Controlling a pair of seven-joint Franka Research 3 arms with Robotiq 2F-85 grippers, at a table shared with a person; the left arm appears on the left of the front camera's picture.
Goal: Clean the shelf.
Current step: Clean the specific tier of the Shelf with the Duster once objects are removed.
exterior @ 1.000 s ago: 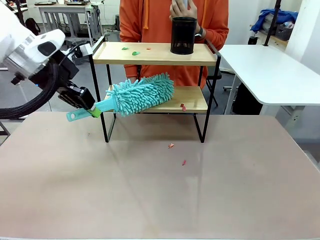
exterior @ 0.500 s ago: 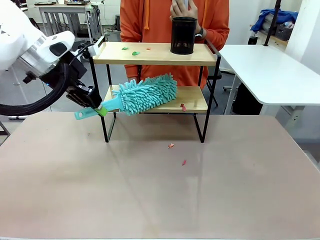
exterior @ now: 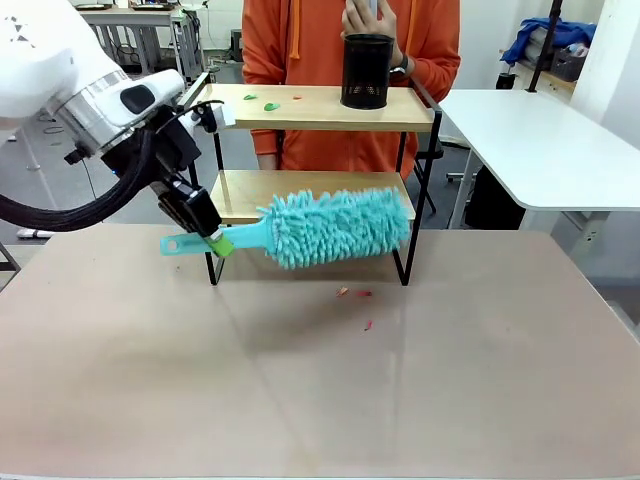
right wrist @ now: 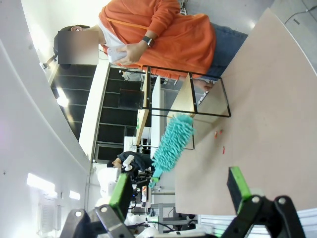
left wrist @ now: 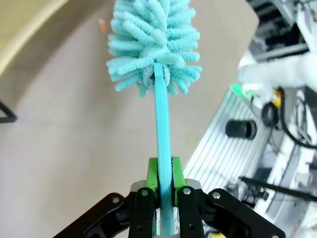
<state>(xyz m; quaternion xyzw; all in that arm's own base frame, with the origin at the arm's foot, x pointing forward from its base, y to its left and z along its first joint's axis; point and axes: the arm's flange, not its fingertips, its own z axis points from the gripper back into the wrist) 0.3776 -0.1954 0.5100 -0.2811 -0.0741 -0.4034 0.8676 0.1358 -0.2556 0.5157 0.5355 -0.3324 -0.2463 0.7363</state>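
The shelf point(exterior: 310, 108) stands at the table's far side, seen sideways in the right wrist view as shelf point(right wrist: 189, 96). Its top board carries a black mesh cup point(exterior: 366, 70) and small green and red scraps point(exterior: 270, 104). My left gripper point(exterior: 212, 238) is shut on the handle of a turquoise fluffy duster point(exterior: 340, 228), whose head hangs just in front of the lower board point(exterior: 240, 190). In the left wrist view my left gripper point(left wrist: 165, 173) clamps the duster point(left wrist: 153, 44) handle between its green pads. My right gripper point(right wrist: 178, 188) hangs high above the table, open, nothing between its fingers.
A person in an orange hoodie point(exterior: 300, 40) stands behind the shelf, one hand held near the chest, the other down by the shelf. Red scraps point(exterior: 355, 293) lie on the brown table point(exterior: 300, 400) in front of the shelf. A white table point(exterior: 540, 140) stands at the right.
My left arm swept the duster rightward along the lower board and out over its front edge. The red scrap seen on that board no longer shows; one more red scrap lies on the table.
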